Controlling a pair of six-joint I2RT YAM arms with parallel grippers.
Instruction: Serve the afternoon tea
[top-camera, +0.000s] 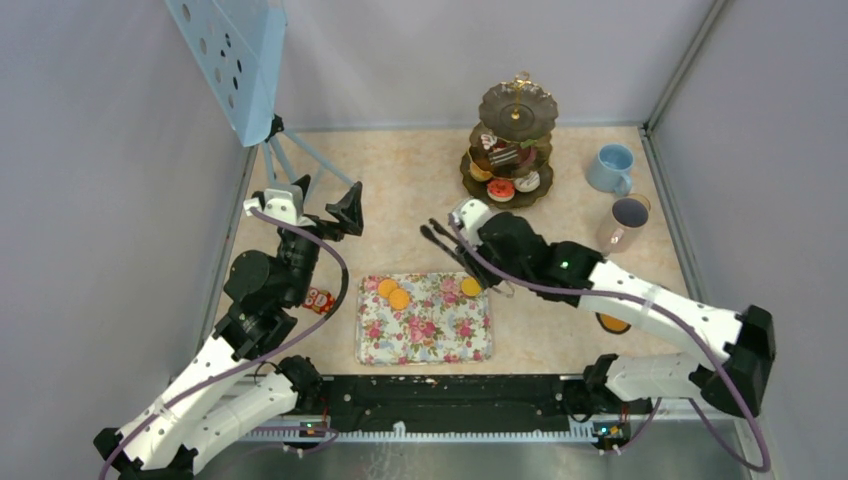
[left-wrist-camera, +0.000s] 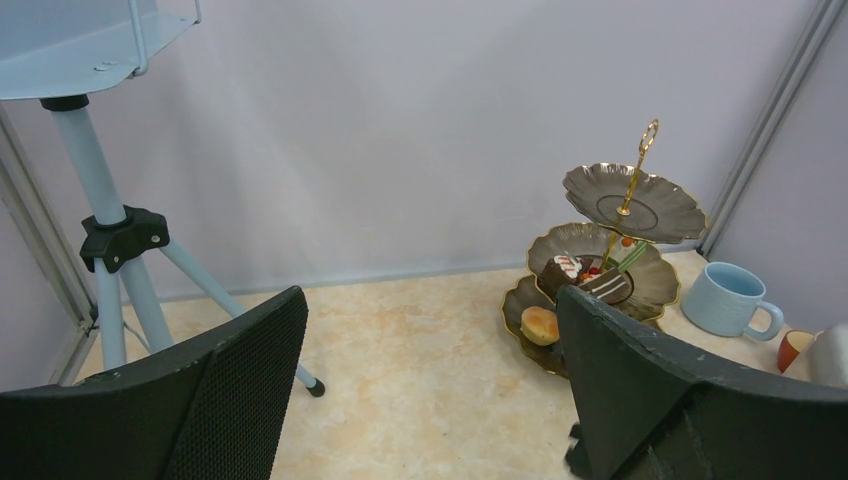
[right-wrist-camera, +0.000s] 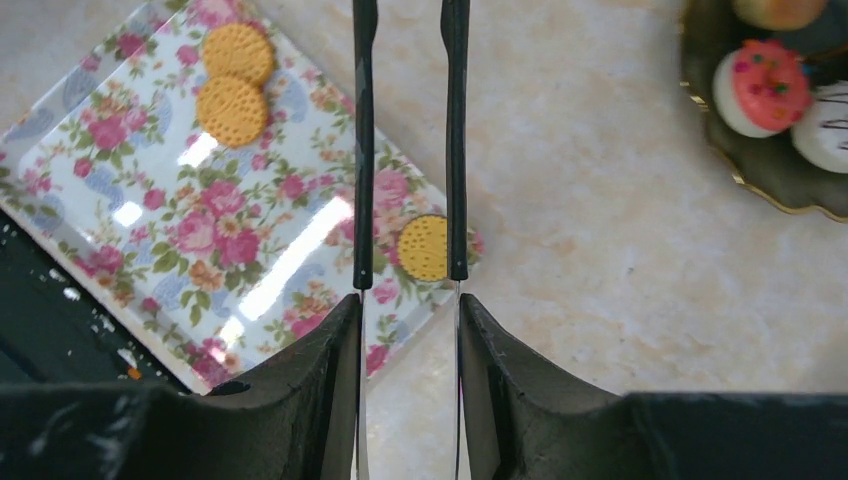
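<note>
Step, judged: tong transfer of orange biscuit rounds (right-wrist-camera: 232, 110) to dark scalloped three-tier stand (top-camera: 545, 105). Next: lower, pinch lone round.
Left: left fingers (left-wrist-camera: 430, 300) spread wide, empty.
Centre: floral rectangular tray (top-camera: 430, 335), three rounds: two touching, one at far right corner, framed by black tongs (right-wrist-camera: 362, 150) clamped in right fingers (right-wrist-camera: 408, 300).
Right: one stand, cakes aboard; three cups: light-blue cup (top-camera: 612, 167), pale-grey cup (top-camera: 618, 238), small orange-brown cup (left-wrist-camera: 795, 348).
</note>
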